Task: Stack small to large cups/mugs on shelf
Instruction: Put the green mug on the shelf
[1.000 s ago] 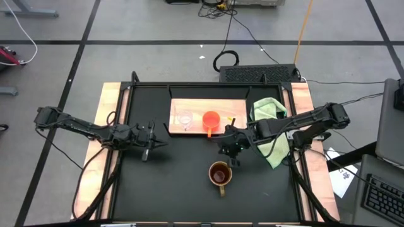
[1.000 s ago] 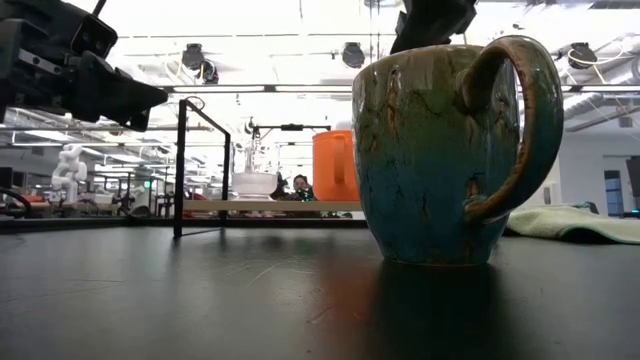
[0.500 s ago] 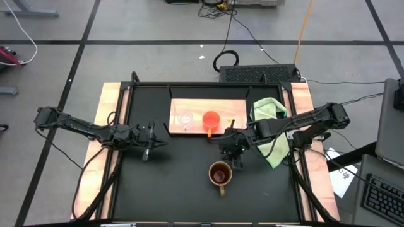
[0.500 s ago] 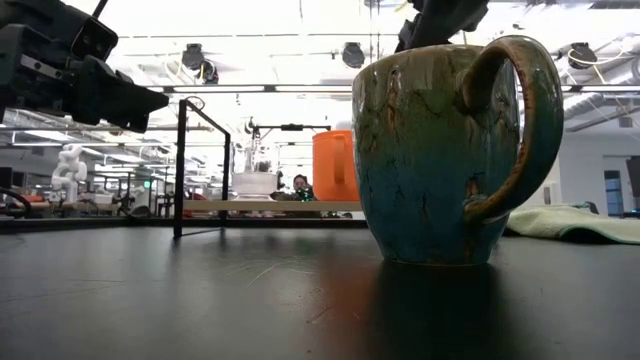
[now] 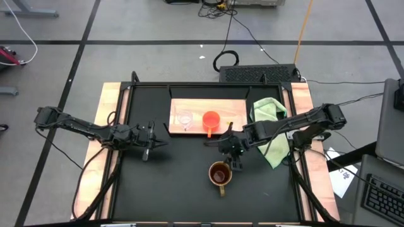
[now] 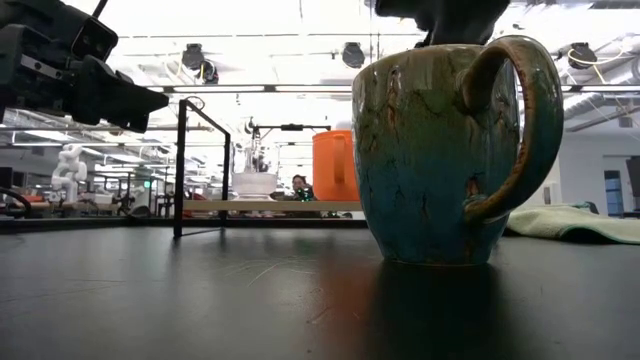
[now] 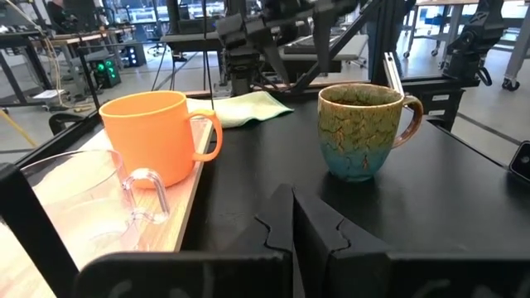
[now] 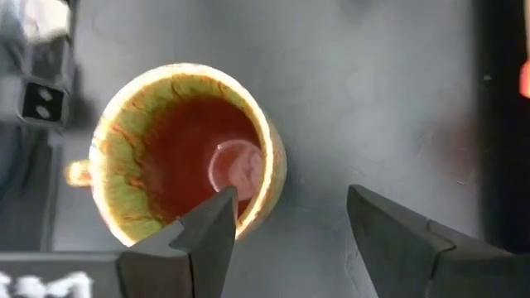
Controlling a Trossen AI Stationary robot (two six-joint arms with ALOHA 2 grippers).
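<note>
A: Right gripper (image 5: 235, 153) has spread its fingers and shifted toward the brown mug (image 5: 219, 174), hovering above the rim, not gripping.

B: Pickup approach, likely. That mug sits on the black table (image 5: 177, 183), off the shelf (image 5: 237, 107). Left gripper (image 5: 155, 144) pressed together, idle.

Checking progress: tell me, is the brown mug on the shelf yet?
No, the brown mug stands on the black table, off the shelf.
</note>
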